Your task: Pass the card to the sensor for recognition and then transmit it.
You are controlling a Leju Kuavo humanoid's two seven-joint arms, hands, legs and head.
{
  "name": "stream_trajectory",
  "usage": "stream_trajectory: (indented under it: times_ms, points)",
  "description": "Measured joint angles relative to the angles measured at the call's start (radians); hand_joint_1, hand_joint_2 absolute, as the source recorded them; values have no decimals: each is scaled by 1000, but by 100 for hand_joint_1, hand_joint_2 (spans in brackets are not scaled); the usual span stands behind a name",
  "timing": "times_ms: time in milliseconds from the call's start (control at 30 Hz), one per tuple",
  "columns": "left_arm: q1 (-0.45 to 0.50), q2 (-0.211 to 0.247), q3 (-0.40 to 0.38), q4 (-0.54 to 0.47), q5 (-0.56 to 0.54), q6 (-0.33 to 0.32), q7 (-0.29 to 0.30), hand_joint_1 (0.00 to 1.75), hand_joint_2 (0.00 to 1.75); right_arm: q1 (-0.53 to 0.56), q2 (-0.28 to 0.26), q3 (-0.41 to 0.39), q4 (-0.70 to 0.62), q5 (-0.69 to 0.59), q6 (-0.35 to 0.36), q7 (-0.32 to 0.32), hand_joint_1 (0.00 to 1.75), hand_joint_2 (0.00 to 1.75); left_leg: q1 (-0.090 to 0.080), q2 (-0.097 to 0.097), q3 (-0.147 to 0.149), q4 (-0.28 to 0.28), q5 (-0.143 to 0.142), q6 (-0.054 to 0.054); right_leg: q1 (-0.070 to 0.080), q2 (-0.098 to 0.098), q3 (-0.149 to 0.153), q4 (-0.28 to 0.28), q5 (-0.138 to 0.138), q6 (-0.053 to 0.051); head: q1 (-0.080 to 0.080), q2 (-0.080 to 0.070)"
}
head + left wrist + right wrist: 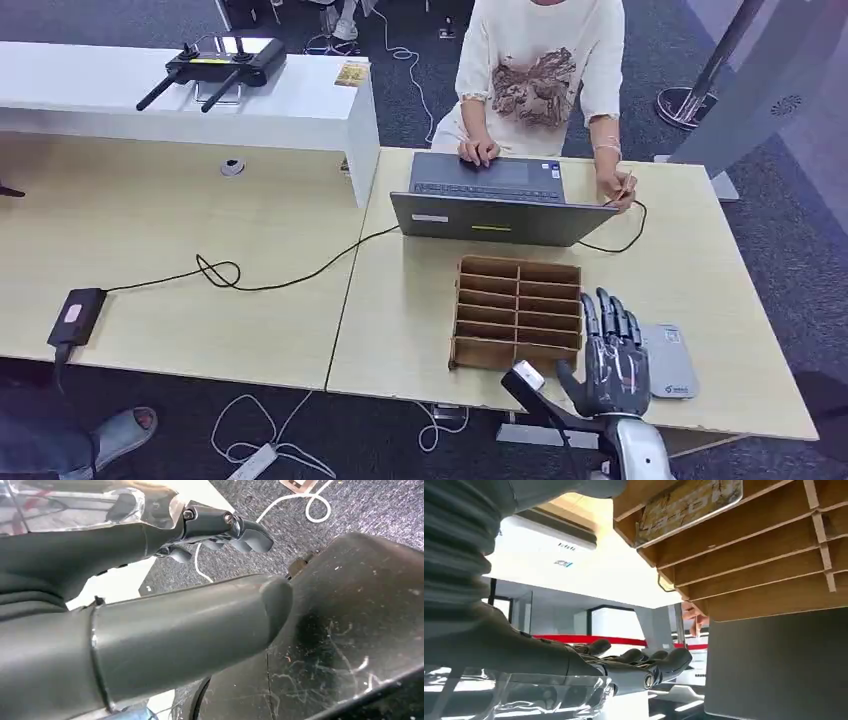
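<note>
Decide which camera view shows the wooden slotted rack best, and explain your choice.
The head view: the wooden slotted rack sits whole on the table, all its slots visible, beside the right hand. The right wrist view shows part of it close up, turned, with a card in one slot.

From high on the robot, the head view looks forward and down over the desk (pixel 180 230). The right wrist camera sits close behind the right hand (pixel 612 358) (its picture turned), sharing the wooden rack (pixel 517 312) and laptop (pixel 490 200). The left wrist camera faces carpeted floor (pixel 280 517).
</note>
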Motion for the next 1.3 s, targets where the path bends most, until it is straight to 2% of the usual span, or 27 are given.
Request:
stream_trajectory:
  times_ms: [167,233,267,300,333,367,433,467,533,567,667,967,1133,1200,1300]
  points:
    - [0,0,-3,-2,1,-6,0,0,0,-15,3,0,14,2,1,-3,23,175,0,0,0,0,0,0,0,0,0,0,0,0,0,0]
    - [-2,0,-7,-2,2,-8,0,0,0,-22,5,0,20,3,2,-4,47,175,0,0,-1,0,0,0,1,0,0,0,0,0,0,0]
    - [-2,0,-7,-3,2,-10,0,0,0,-24,6,0,23,3,2,-5,73,175,0,0,-1,0,0,0,1,0,0,0,0,0,0,0]
    - [-2,1,-7,-3,2,-11,0,0,0,-27,8,0,26,3,4,-5,59,175,1,0,0,0,0,0,1,0,0,0,0,0,0,0]
    - [-2,1,-7,-4,2,-11,0,0,0,-29,9,0,29,5,5,-5,59,175,1,0,-1,0,0,0,1,0,0,0,0,0,0,0]
    - [-2,1,-7,-4,2,-13,0,0,0,-30,10,0,31,7,8,-5,45,175,1,0,-1,0,0,0,1,0,0,0,0,0,0,0]
    - [-2,1,-7,-4,2,-13,0,0,0,-33,13,0,34,13,15,-5,45,175,1,0,-1,0,0,-1,1,0,0,0,0,0,0,0]
    - [-2,1,-7,-4,2,-14,0,0,0,-34,14,0,34,17,16,-3,54,175,1,0,-1,0,0,-1,1,0,0,0,0,0,0,0]
    - [-2,1,-7,-4,2,-16,0,0,0,-36,17,0,36,22,17,-2,54,175,1,0,-1,0,0,-1,1,0,-1,0,0,0,0,0]
    - [-2,1,-7,-5,2,-16,0,0,0,-37,17,0,36,22,17,-2,59,175,1,0,-1,0,0,-1,1,0,-1,0,0,0,0,0]
    - [-2,2,-7,-5,2,-18,0,0,0,-42,17,0,39,22,18,-2,54,175,1,0,-1,0,0,-1,1,0,-1,0,0,0,0,0]
    - [-2,2,-9,-7,1,-19,1,0,0,-52,17,0,55,23,19,-5,59,175,1,0,-1,0,0,-2,1,0,-1,0,0,-1,0,0]
    - [-2,2,-11,-7,1,-18,1,0,0,-54,17,0,63,22,18,-8,70,175,1,0,-1,0,1,-2,1,0,-1,0,0,-1,0,0]
    - [-3,2,-12,-7,1,-18,1,0,0,-57,17,0,67,22,17,-10,80,175,2,0,-1,0,1,-2,1,0,-1,0,0,-1,0,0]
    - [-3,2,-13,-8,1,-17,2,0,0,-60,17,0,74,21,16,-11,70,175,2,0,-1,0,1,-2,1,0,-1,0,0,-1,0,0]
